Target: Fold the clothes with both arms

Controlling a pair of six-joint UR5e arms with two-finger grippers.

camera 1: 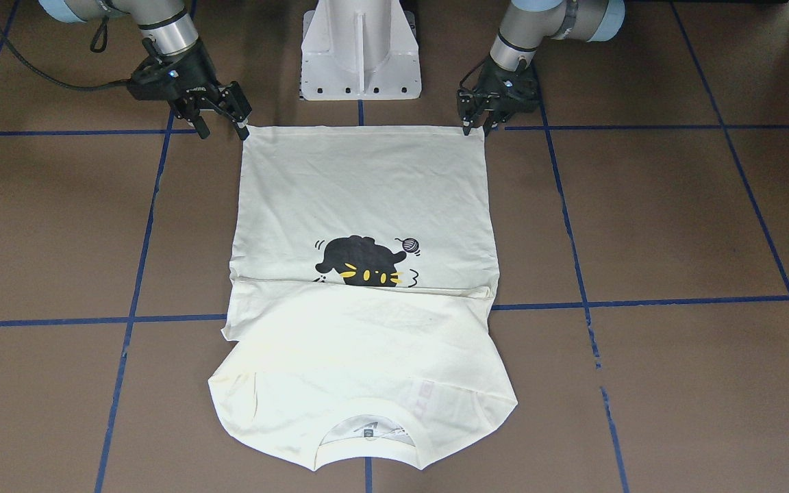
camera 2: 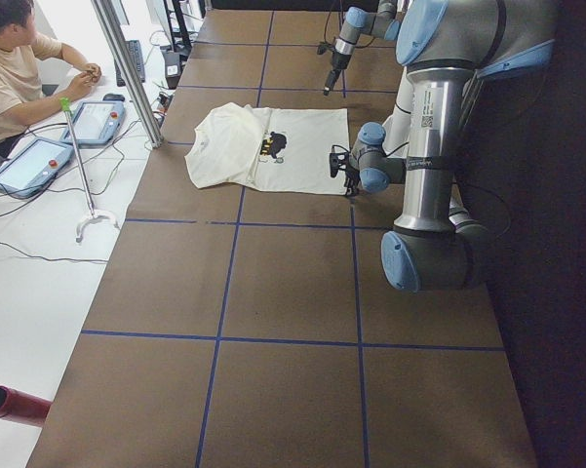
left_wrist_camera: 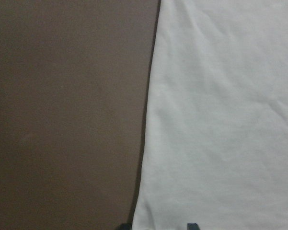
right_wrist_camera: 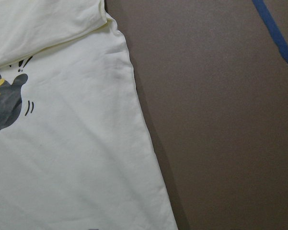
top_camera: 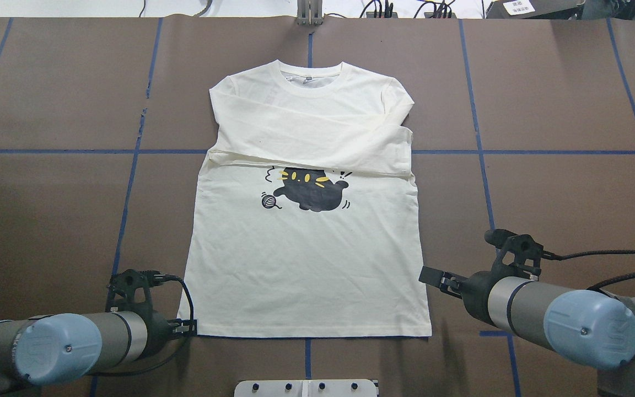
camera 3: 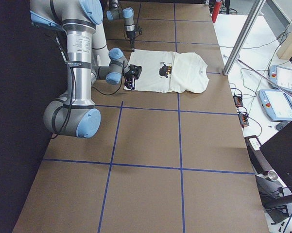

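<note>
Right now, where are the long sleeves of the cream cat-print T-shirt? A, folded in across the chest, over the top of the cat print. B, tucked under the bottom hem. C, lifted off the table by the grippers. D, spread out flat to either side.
A: in the overhead view the sleeves lie across the chest of the T-shirt, covering the top of the cat print.

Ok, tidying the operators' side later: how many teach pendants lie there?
2: one teach pendant before the seated operator, the other beside it, nearer the exterior left camera. Others may be out of view.
</note>
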